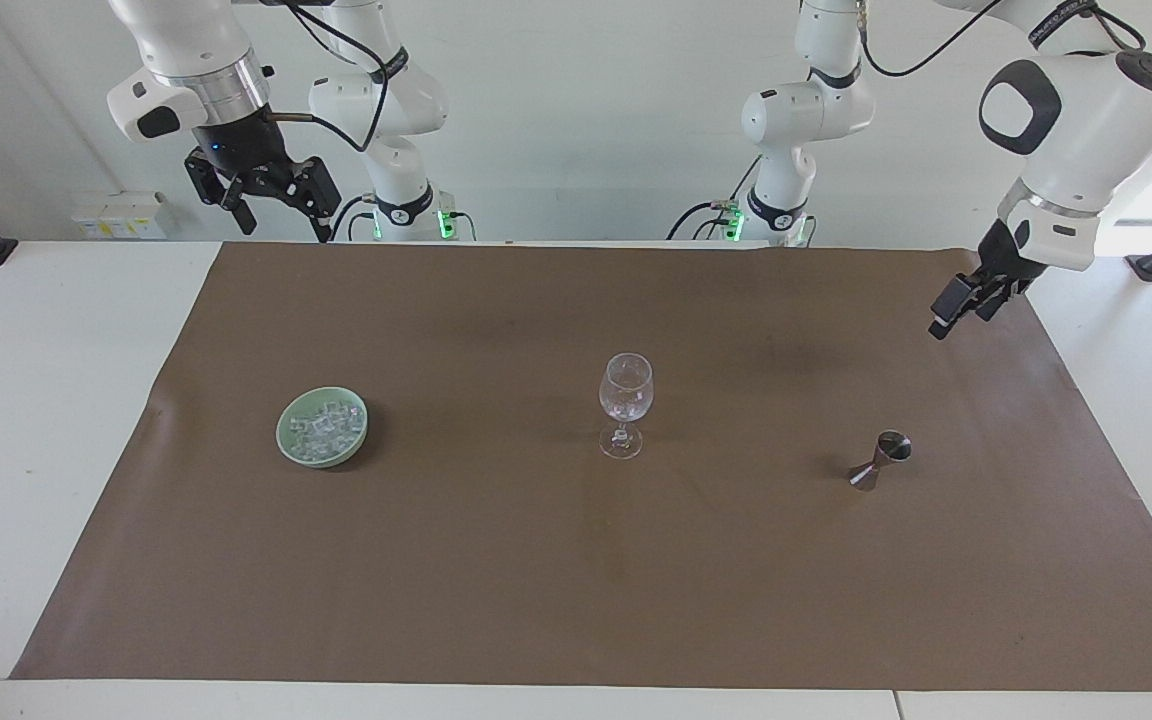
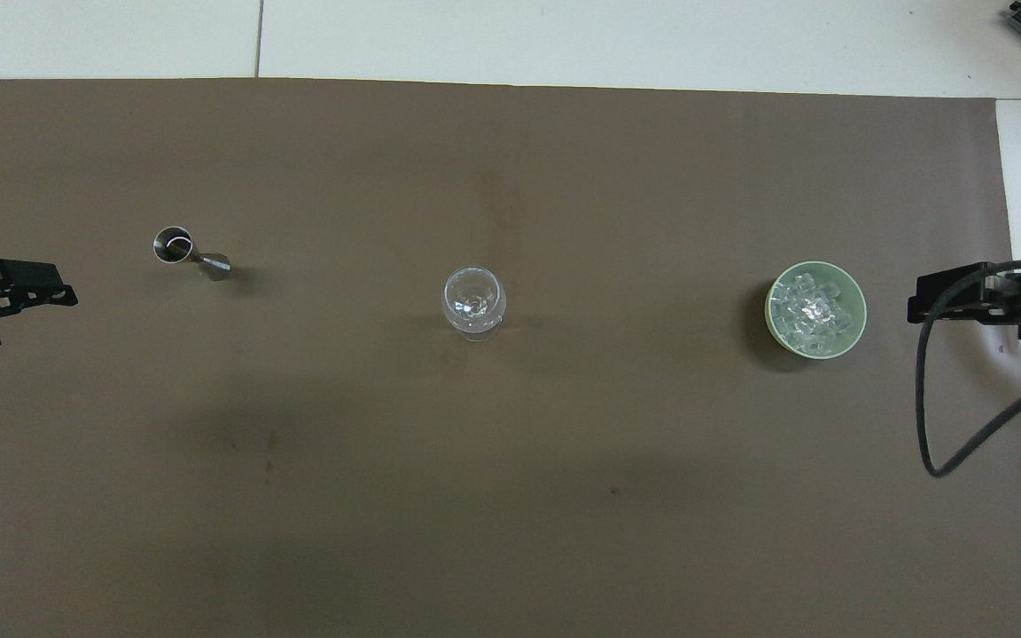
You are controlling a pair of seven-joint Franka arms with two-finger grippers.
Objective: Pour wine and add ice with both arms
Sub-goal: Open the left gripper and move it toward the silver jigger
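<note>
An empty clear wine glass (image 1: 626,405) stands upright mid-table on the brown mat. The ice (image 1: 324,425) is a heap of small clear cubes in a pale green dish (image 1: 288,445), toward the right arm's end. A small steel jigger (image 1: 881,460) stands toward the left arm's end. The wine is out of view. My left gripper (image 1: 941,325) hangs open and empty in the air over the mat's edge, off to the side of the jigger (image 2: 190,255). My right gripper (image 1: 286,232) waits open and empty, high over the mat's side edge, out beyond the dish.
The brown mat (image 1: 496,580) covers most of the white table (image 1: 26,400). A black cable (image 2: 927,399) loops down from the right arm over the mat's edge beside the dish (image 2: 856,332). The two arm bases stand at the robots' edge of the table.
</note>
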